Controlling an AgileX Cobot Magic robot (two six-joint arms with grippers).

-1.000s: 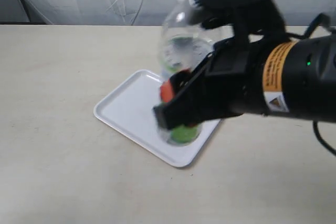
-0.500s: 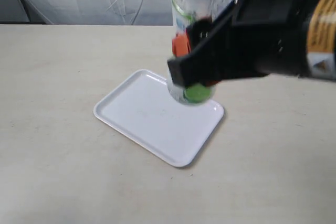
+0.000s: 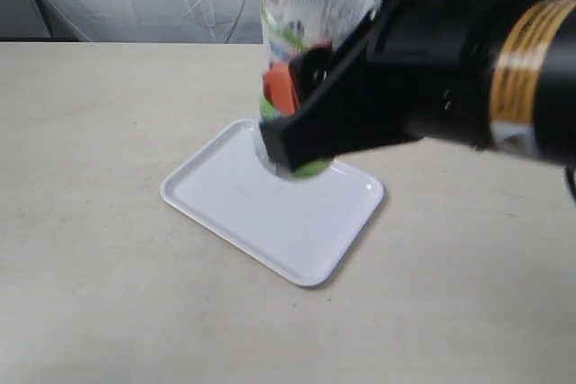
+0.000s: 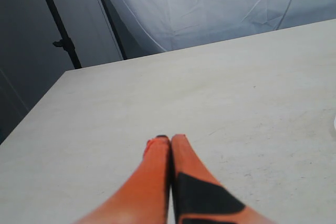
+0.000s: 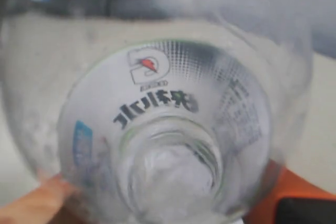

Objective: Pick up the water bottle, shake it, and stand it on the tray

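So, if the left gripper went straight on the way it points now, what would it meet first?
Probably the table itself, if the left gripper is tilted down; depth is unclear. Nothing else shows ahead of it before the white curtain behind the table's far edge.

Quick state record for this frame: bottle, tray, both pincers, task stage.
water bottle: gripped, roughly upright, motion-blurred, in front of the tray's far side in the exterior view
tray: flat on the table
right pincer: shut on the water bottle's body
left pincer: shut, holding nothing, above the table
task stage: bottle picked up; appears lifted, not yet stood on the tray
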